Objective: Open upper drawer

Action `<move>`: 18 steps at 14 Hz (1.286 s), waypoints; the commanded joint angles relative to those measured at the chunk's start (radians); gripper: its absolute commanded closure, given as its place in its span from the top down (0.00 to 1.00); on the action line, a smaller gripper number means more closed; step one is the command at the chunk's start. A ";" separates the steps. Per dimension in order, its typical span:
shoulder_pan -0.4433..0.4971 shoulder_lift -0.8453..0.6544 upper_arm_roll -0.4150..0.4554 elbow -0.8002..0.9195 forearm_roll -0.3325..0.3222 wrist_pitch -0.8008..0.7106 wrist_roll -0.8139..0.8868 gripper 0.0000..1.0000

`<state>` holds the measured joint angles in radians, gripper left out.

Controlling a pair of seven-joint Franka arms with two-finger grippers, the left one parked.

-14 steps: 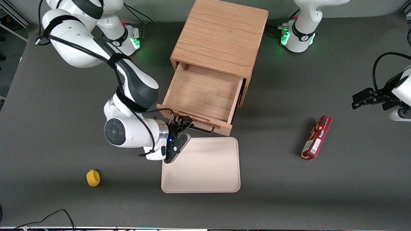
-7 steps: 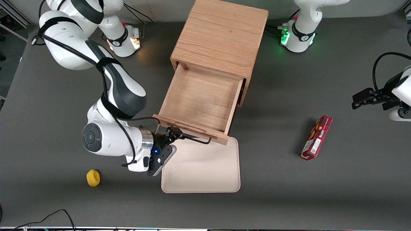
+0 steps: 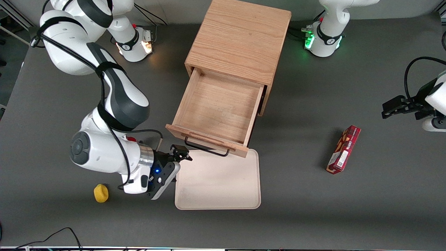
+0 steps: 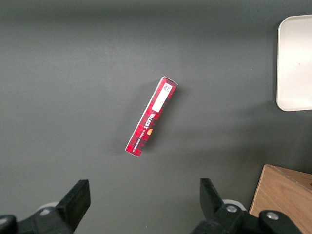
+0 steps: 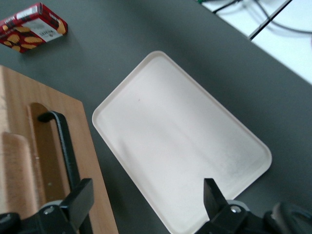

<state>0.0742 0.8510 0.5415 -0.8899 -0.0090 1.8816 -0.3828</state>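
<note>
The upper drawer (image 3: 217, 111) stands pulled well out of the wooden cabinet (image 3: 238, 38), rigid and sliding on its runners, best taken by its black bar handle (image 3: 205, 148), just beside which the gripper (image 3: 179, 153) hangs with jaws open, holding nothing.

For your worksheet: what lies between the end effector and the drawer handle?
Nothing: front view shows a clear gap above the pale tray's edge between the open end effector and the handle.
</note>
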 commanded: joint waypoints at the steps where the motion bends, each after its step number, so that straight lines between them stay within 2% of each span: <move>1: 0.009 -0.191 -0.041 -0.046 -0.041 -0.113 -0.002 1.00; 4: -0.005 -0.317 -0.058 -0.061 -0.046 -0.215 0.005 1.00; 6: 0.001 -0.412 -0.092 -0.099 -0.037 -0.261 0.155 1.00; 8: -0.001 -0.510 -0.098 -0.136 -0.048 -0.362 0.336 1.00; 9: -0.002 -0.545 -0.110 -0.136 -0.048 -0.425 0.370 1.00; 12: -0.002 -0.636 -0.243 -0.136 -0.042 -0.673 0.363 1.00; 14: -0.002 -0.694 -0.316 -0.176 -0.037 -0.766 0.384 1.00; 16: -0.002 -0.794 -0.383 -0.335 -0.032 -0.745 0.471 1.00; 18: -0.002 -0.932 -0.457 -0.572 0.004 -0.623 0.484 1.00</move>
<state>0.0647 0.0934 0.1465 -1.1677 -0.0331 1.1505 0.0418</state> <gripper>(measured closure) 0.000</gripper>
